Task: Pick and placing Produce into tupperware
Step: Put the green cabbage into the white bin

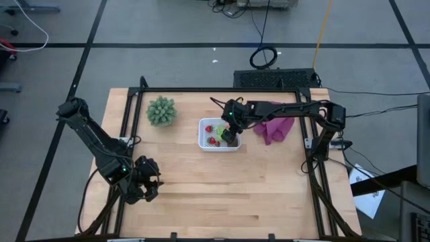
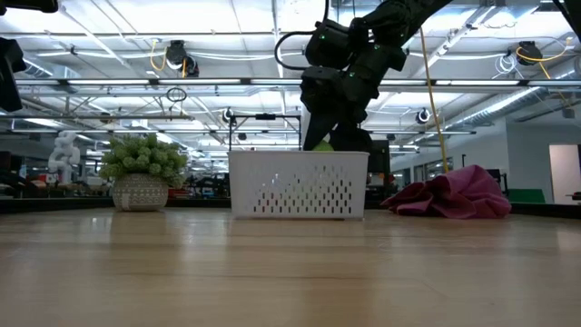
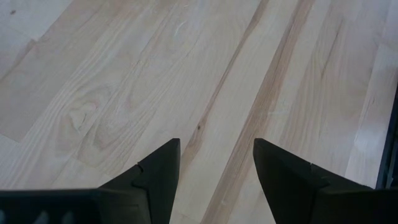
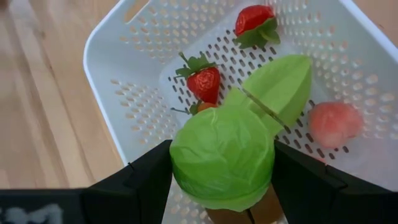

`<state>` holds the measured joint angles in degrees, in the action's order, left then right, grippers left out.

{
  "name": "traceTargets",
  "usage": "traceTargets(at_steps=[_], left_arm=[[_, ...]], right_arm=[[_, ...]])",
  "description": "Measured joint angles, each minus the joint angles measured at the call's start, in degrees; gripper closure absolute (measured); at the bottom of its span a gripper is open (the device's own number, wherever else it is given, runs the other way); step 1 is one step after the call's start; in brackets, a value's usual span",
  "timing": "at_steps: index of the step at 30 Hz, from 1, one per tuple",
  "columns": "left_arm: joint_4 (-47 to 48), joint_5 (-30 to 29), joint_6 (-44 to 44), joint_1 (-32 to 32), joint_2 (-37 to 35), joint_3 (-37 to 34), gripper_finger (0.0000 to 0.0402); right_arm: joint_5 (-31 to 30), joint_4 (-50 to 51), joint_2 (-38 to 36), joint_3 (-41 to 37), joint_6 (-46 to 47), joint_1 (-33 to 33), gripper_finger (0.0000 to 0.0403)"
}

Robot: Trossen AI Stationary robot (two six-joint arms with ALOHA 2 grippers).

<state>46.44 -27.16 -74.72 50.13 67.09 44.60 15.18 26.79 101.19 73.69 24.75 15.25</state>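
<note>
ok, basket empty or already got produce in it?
Not empty: the white basket holds strawberries, a pink piece and other produce; the right gripper holds a green cabbage over it.

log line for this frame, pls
right pincer: shut on green produce, over tupperware | inside: strawberries, pink piece, other produce | left pincer: open, idle near table's front-left
</note>
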Motion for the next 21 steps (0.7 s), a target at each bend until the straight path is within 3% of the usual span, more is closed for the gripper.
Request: traceTargets(at_steps=[13,21], left_arm=[[0.0,-1.6,1.4,0.0,0.0,0.0,0.0195],[0.0,-1.7,1.5,0.0,0.0,0.0,0.0195]], right_arm=[[-0.2,-0.2,0.0,0.0,3.0,0.1,0.017],[-3.3,0.4,0.0,0.0,5.0,0.1,0.017]])
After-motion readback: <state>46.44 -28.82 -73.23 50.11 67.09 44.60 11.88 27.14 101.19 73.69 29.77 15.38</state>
